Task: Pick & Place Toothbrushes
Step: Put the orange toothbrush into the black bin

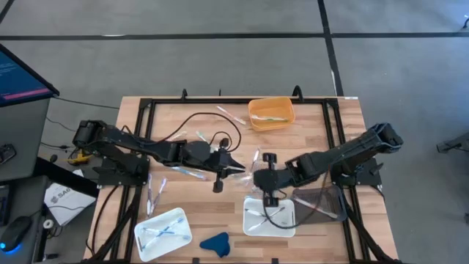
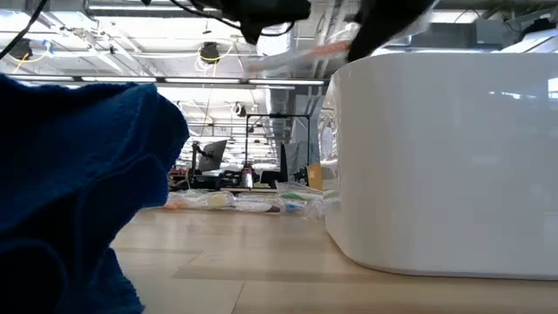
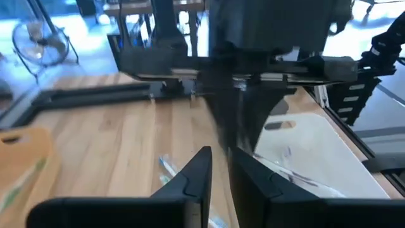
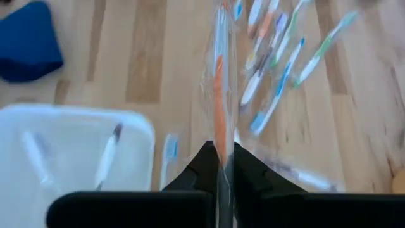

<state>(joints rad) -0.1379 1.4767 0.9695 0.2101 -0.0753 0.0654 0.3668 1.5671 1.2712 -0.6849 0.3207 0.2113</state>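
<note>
A toothbrush with an orange stripe, in a clear wrapper [image 4: 219, 95], is held over the table's middle by my right gripper [image 4: 220, 166], which is shut on it; the high view shows this toothbrush [image 1: 254, 158] as a pale sliver. My left gripper [image 3: 219, 166] stands close by at the left [image 1: 236, 168]. Its fingers are open by a narrow gap with nothing showing between them. Loose toothbrushes [image 4: 278, 57] lie flat on the wood. More toothbrushes lie in the two white trays [image 1: 163, 233] [image 1: 270, 215]. My right gripper pinches one end of the wrapped toothbrush [image 4: 219, 147] between its two fingers. The fingers slant down toward the table's left, and the brush runs on in line with them past their tips. It is lifted clear of the table.
An orange tub [image 1: 271, 114] stands at the far edge, with a black cable [image 1: 198, 121] looping to its left. A blue cloth [image 1: 215, 243] lies at the near edge between the trays. A dark grey tray lies right of the right tray.
</note>
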